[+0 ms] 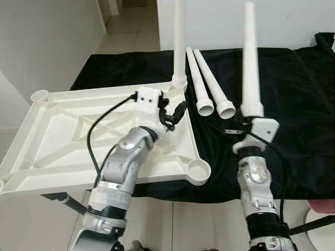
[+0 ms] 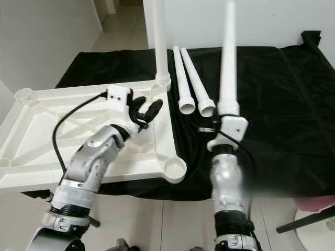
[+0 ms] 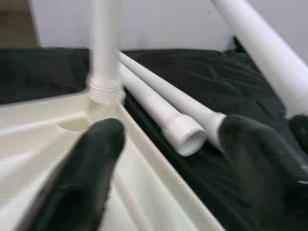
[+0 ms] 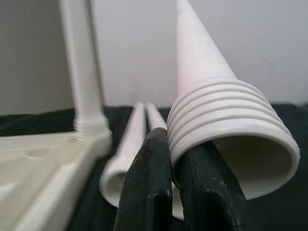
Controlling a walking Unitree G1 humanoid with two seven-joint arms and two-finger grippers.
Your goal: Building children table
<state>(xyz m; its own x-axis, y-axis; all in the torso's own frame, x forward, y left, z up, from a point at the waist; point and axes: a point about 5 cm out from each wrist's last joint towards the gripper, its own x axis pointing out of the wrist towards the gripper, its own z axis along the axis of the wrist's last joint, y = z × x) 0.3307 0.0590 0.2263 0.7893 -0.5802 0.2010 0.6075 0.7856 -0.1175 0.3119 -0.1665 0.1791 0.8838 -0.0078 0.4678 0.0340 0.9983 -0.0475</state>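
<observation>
The white table top (image 1: pixel 52 136) lies upside down, overhanging the left edge of a black cloth. One white leg (image 1: pixel 179 52) stands upright in its far right corner socket. Two more legs (image 1: pixel 207 83) lie side by side on the cloth, threaded ends toward me. My left gripper (image 1: pixel 174 114) hovers open over the top's right rim, just short of the standing leg (image 3: pixel 105 48), with nothing between its fingers (image 3: pixel 82 183). My right gripper (image 4: pixel 174 159) is shut on the threaded end of a fourth leg (image 1: pixel 250 63), held pointing away from me and tilted up above the cloth to the right of the lying legs.
The black cloth (image 1: pixel 298 94) covers the work surface to the right and back. Open corner sockets sit at the top's near right (image 1: pixel 199 168) and far left (image 1: pixel 41 95). A white wall rises behind, tiled floor at the left, and a white round object (image 1: pixel 322 222) stands at the lower right.
</observation>
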